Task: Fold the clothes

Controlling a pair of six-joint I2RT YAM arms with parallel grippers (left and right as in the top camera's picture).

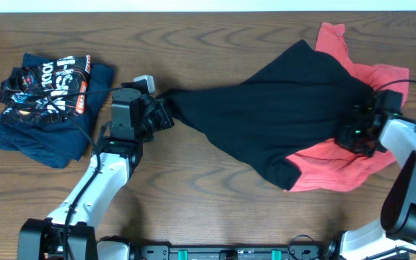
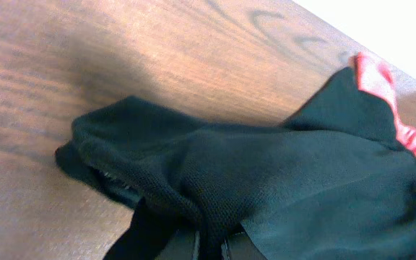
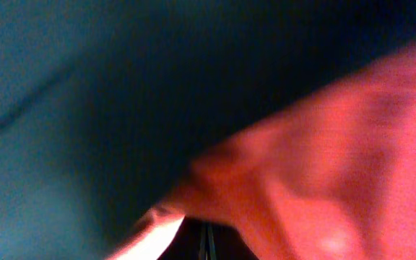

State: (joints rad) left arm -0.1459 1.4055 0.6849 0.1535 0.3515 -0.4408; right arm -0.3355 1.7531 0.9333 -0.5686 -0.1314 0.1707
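Note:
A black garment [image 1: 280, 108] lies stretched across the table, on top of a red garment [image 1: 338, 166]. My left gripper [image 1: 163, 114] is shut on the black garment's left corner [image 2: 193, 188], and the cloth bunches over its fingers [image 2: 209, 249]. My right gripper [image 1: 358, 134] is at the black garment's right edge, where it meets the red one. In the right wrist view its fingers [image 3: 206, 245] are pressed together under a fold of red cloth [image 3: 323, 159], with black cloth [image 3: 63, 115] to the left. A folded dark blue printed shirt [image 1: 49, 101] lies at the far left.
The wooden table [image 1: 193, 188] shows bare along the front and between the folded shirt and the black garment. The table's far edge [image 2: 381, 50] runs behind the garments in the left wrist view.

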